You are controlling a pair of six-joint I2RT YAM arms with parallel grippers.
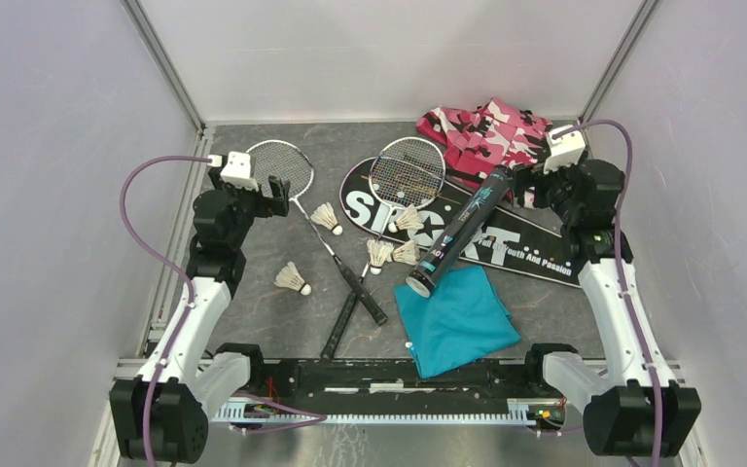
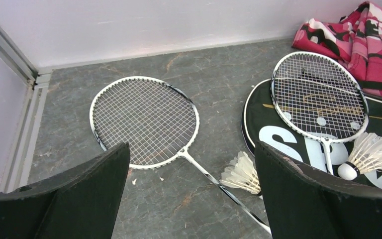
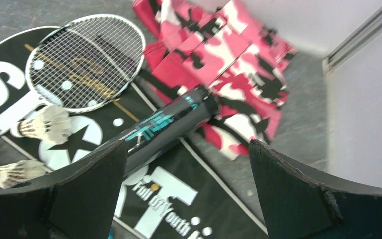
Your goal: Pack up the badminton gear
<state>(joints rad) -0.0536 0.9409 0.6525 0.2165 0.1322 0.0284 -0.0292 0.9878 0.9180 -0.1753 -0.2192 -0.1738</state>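
Left tool (image 2: 191,149) apart, empty, over racquet (image 1: 282,167) upper left; right tool (image 3: 186,144) apart, above tube (image 3: 169,124) lying across SPORT bag (image 3: 214,194), probably lining up first grasps.

Robot lab cell: white panel walls (image 1: 389,58), alu frame posts (image 1: 165,63), grey table (image 1: 263,331) w/ bolted L arm (image 1: 197,311), R arm (image 1: 621,311).

Overhead + 2 low wrist cams, common: bag (image 1: 537,255)

The tube (image 1: 462,229) lies across the bag (image 1: 530,248), one racquet head (image 1: 407,172) on it, another racquet (image 1: 280,167) leftward.
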